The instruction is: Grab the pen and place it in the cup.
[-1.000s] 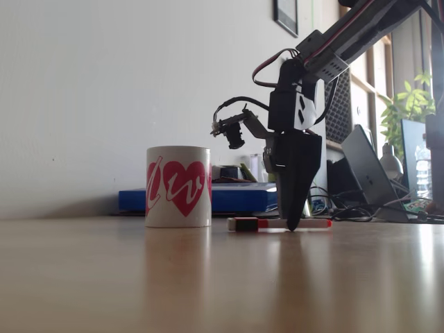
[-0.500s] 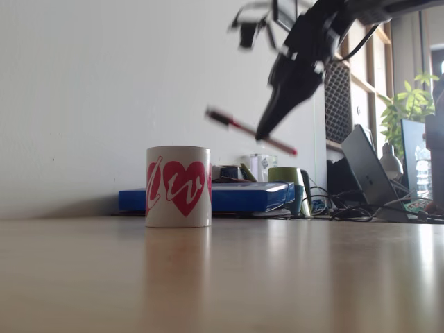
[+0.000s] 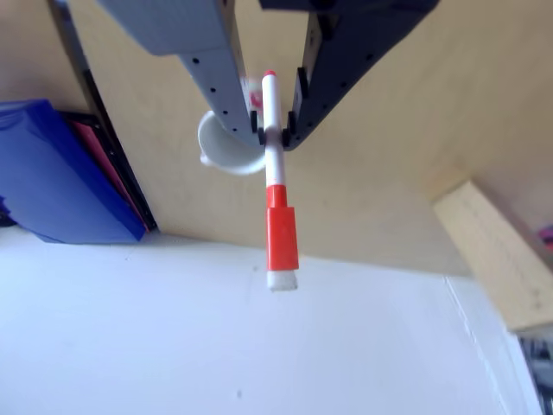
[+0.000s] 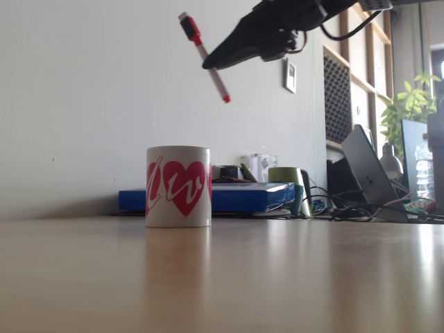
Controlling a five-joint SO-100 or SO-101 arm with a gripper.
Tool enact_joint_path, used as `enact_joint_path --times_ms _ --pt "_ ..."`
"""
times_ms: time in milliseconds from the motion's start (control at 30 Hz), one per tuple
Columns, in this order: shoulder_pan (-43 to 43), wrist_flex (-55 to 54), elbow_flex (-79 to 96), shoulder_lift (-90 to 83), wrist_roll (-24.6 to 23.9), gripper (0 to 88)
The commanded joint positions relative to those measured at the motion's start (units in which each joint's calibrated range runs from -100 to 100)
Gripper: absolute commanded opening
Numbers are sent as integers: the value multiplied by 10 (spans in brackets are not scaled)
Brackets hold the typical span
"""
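A blue folder (image 4: pixel 208 198) is laid flat on the wooden table (image 4: pixel 222 277), well below the gripper. A laptop (image 4: pixel 366 173), tangled cables (image 4: pixel 347 211) and a potted plant (image 4: pixel 409 104) are seen to its right in the fixed view.

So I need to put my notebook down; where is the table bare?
Bare: the wooden table in front of the cup and to its right. Crowded: behind it, the blue folder, green mug, cables and laptop.

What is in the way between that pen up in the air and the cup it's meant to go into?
Nothing visible. The tool holds the pen tilted, high above the cup, slightly to its right in the fixed view. Only open air lies between them, and the cup's mouth looks uncovered.
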Motion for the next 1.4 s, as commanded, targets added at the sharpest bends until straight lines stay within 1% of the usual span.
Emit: enact_joint_path --times_ms 0,167,400,667,933,1167,1367 --pt "15 -37 -85 78 -21 11" --pt "46 -52 -166 165 -41 11" --pt "98 -88 -205 250 -60 11" --pt "90 -138 -204 322 -61 11" --pt "60 -175 -195 346 -61 11" --pt "62 -270 -118 340 -55 11" --pt "62 -291 -93 339 -55 11"
